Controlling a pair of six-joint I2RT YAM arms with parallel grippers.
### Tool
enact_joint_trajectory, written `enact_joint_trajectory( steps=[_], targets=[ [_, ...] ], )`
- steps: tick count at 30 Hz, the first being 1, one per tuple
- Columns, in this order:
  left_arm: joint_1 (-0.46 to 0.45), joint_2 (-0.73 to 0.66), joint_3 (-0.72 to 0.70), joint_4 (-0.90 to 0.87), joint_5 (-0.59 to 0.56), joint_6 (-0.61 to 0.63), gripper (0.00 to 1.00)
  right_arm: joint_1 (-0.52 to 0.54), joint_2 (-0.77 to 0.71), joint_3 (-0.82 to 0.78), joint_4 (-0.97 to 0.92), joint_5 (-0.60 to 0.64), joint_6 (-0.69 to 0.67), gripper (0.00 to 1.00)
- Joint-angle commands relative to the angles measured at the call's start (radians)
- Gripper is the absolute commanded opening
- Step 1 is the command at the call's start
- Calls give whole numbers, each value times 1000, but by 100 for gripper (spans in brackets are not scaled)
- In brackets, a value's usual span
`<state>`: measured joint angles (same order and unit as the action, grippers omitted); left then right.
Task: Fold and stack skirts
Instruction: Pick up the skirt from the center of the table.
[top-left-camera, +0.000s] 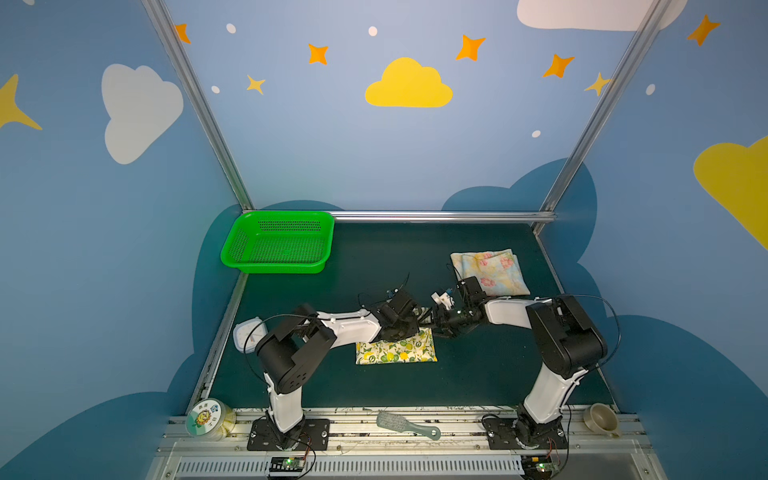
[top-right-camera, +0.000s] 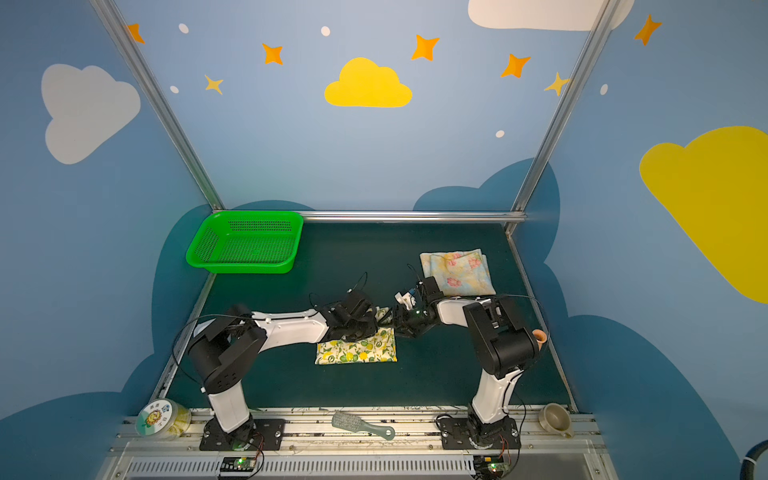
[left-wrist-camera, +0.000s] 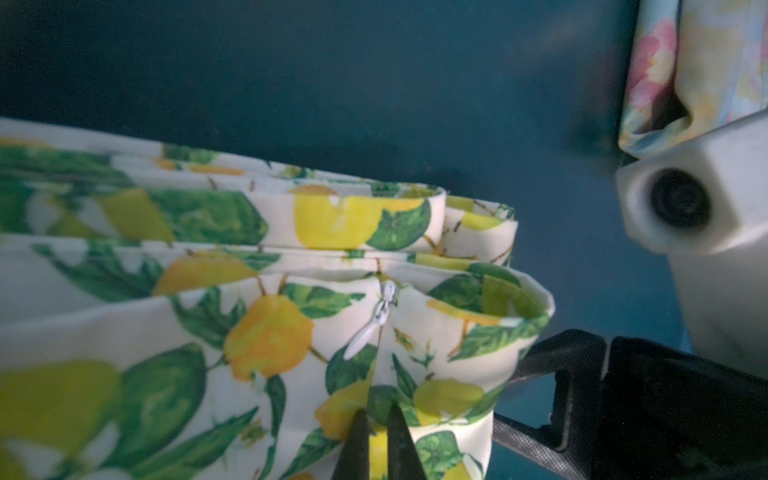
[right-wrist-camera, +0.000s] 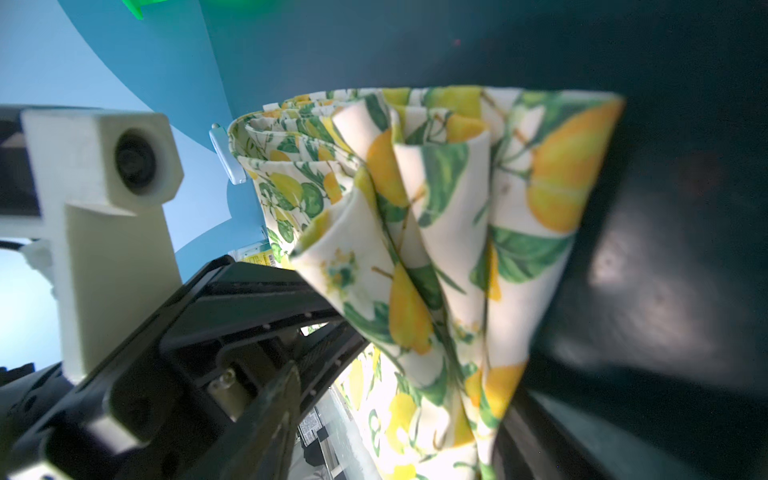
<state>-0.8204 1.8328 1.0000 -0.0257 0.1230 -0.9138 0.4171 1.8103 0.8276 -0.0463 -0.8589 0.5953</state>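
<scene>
Green mat (top-left-camera: 478, 374): I'm pinching the far right corner of the lemon skirt (top-left-camera: 399, 351) in my left claw (left-wrist-camera: 378, 440); right claw (top-left-camera: 436, 326) gaping wide beside it, flowered skirt (top-left-camera: 494, 270) lying beyond.

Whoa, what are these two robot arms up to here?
They are folding skirts. The left end effector pinches the folded lemon skirt at its far edge; the right end effector sits at the same edge, jaws apparently open around the cloth. The flowered skirt lies folded at the far right, so stacking is not yet done.

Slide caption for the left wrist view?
Left gripper pinches the folded lemon skirt near its zipper pull.
</scene>
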Motion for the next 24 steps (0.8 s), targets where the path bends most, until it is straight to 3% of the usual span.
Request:
enact_joint_trajectory(
  steps=[1, 11, 19, 24],
  targets=[
    [0, 29, -21, -14, 3, -4, 12, 26, 87, -60, 10, 137, 35, 68],
    [11, -17, -30, -14, 3, -14, 11, 43, 129, -51, 39, 132, 59, 63],
    [90, -167, -74, -69, 15, -4, 11, 44, 121, -57, 27, 133, 55, 60],
    [113, -165, -95, -102, 18, 23, 11, 50, 121, -61, 27, 130, 52, 59]
  ],
)
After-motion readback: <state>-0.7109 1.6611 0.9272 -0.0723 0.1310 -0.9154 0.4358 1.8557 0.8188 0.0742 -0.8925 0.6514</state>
